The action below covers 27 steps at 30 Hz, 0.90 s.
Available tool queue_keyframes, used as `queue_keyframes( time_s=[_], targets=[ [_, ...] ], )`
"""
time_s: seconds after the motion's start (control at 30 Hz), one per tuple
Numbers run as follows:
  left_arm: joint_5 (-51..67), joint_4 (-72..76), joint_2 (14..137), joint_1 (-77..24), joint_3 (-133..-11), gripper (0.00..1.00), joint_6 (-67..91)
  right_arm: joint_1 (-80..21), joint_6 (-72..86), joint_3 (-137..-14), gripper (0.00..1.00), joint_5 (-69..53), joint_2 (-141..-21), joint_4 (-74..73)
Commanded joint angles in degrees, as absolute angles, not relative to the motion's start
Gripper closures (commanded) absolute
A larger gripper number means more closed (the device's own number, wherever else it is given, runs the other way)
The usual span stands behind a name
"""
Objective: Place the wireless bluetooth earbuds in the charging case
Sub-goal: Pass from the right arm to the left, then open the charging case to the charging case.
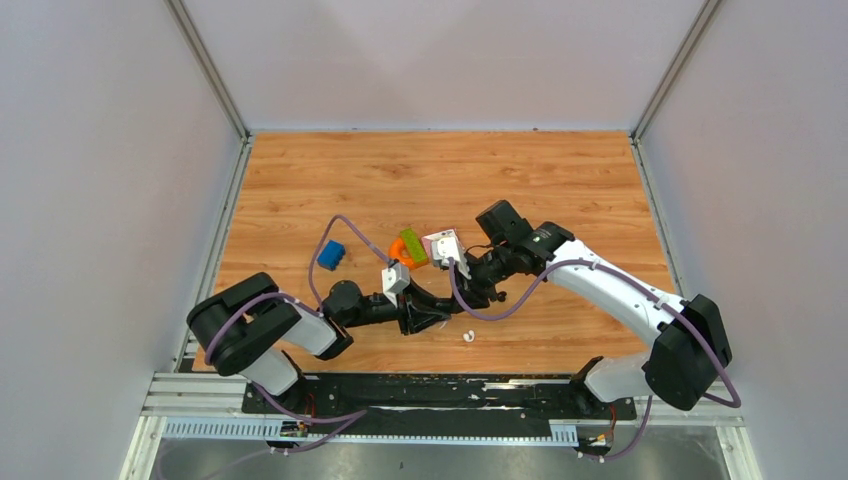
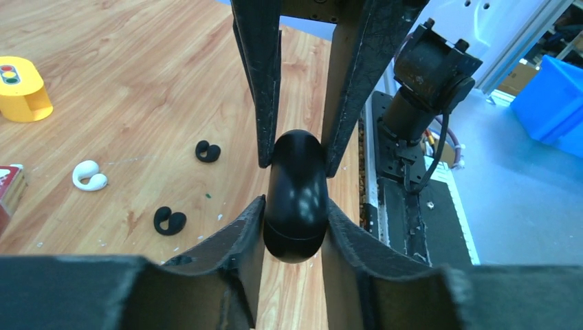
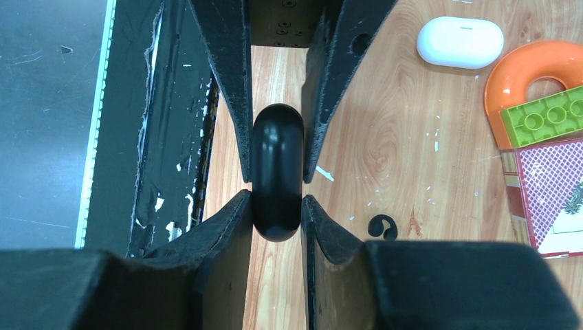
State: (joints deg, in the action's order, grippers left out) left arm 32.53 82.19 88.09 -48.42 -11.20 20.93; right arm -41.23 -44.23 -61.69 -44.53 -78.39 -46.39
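A black oval charging case with its lid down is held between both grippers, one at each end. My left gripper is shut on its near end, and my right gripper is shut on the same case from the opposite side. Two black earbuds and one white earbud lie loose on the table to the right of the case. One black earbud shows in the right wrist view. The white earbud lies near the table's front edge. The case is hidden in the top view.
A closed white case, an orange ring, a green brick and a red card box lie behind the grippers. A yellow toy sits to the right and a blue block to the left. The table's front edge and rail are close.
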Motion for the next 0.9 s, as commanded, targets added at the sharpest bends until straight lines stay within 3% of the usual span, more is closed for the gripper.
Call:
queue_keyframes(
  time_s=[0.0,0.2,0.33,0.47,0.87],
  targets=[
    [33.76,88.24,89.21,-48.60,-12.06,0.62,21.67,-41.58,-44.40,-61.52,0.95,-45.09,-77.49,-44.68],
    [34.36,89.48,90.25,-48.60,-12.22,0.82,22.23,-41.60,-43.85,-61.44,0.93,-45.19,-77.87,-44.43],
    [34.33,91.22,90.40,-48.68,-11.54,0.91,21.68,-41.44,-42.03,-61.82,0.71,-44.74,-78.02,-43.77],
    [32.33,92.01,89.88,-50.44,-9.85,1.00,16.35,-37.72,-39.43,-64.66,0.61,-51.26,-79.54,-45.63],
    [28.89,92.02,89.77,-53.33,-8.85,1.00,11.57,-34.83,-42.34,-68.32,0.51,-57.27,-82.85,-52.11]
  ],
)
